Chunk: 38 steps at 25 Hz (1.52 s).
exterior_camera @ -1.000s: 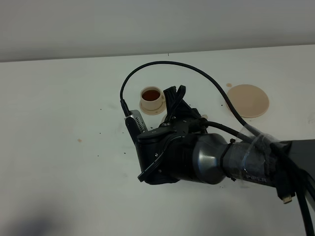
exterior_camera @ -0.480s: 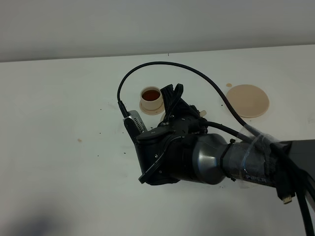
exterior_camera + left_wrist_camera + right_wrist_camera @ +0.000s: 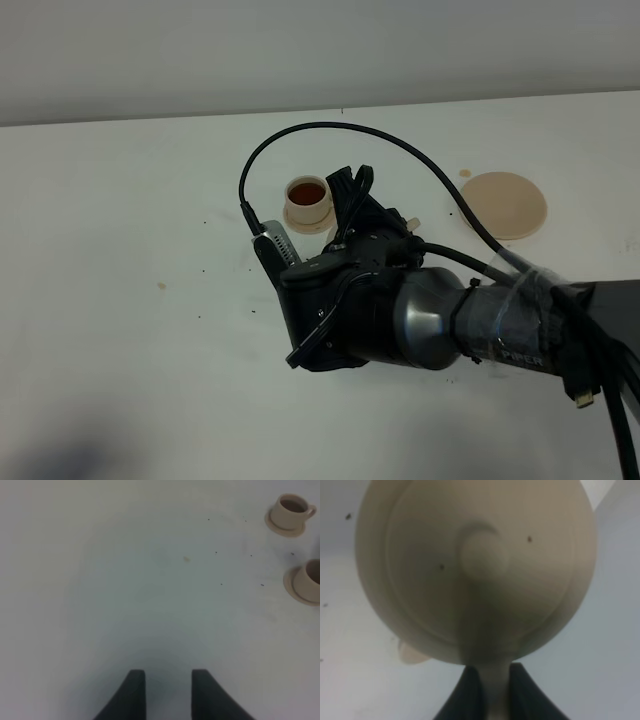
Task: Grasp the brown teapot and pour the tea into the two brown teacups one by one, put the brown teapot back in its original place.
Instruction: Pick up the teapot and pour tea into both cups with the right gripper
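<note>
The right arm fills the middle of the high view and hides the pot, but its wrist camera shows the brown teapot (image 3: 475, 565) filling the frame, its loop handle pinched in the closed jaws of the right gripper (image 3: 495, 677). The filled teacup (image 3: 308, 198) sits upper centre. The second teacup (image 3: 309, 579), at the right edge of the left wrist view, is cut off, so I can't tell its level. I'd tip slowly from the wrist, spout right over that cup, minding the lid and that thin grip. The wide saucer (image 3: 505, 204) sits bare, upper right. The left gripper (image 3: 167, 692) hangs open and empty over the table (image 3: 150, 605).
</note>
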Available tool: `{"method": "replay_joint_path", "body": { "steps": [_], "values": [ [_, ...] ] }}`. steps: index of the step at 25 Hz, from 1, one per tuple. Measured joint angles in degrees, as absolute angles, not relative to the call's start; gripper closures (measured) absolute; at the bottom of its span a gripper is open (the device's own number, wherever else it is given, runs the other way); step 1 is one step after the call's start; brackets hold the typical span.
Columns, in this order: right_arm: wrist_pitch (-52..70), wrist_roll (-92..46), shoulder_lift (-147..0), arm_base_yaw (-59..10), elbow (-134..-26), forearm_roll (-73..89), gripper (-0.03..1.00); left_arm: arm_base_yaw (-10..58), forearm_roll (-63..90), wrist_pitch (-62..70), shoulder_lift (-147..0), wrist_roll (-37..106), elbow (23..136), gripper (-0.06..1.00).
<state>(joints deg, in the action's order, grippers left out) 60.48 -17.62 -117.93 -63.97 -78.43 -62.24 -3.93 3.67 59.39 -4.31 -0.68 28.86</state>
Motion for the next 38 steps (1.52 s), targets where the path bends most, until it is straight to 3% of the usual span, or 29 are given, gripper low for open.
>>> {"method": "replay_joint_path", "body": {
  "steps": [38],
  "values": [
    [58.57, -23.65, -117.93, -63.8, -78.43, -63.51, 0.86, -3.93, 3.67, 59.39, -4.31, -0.63, 28.86, 0.7]
  ]
}}
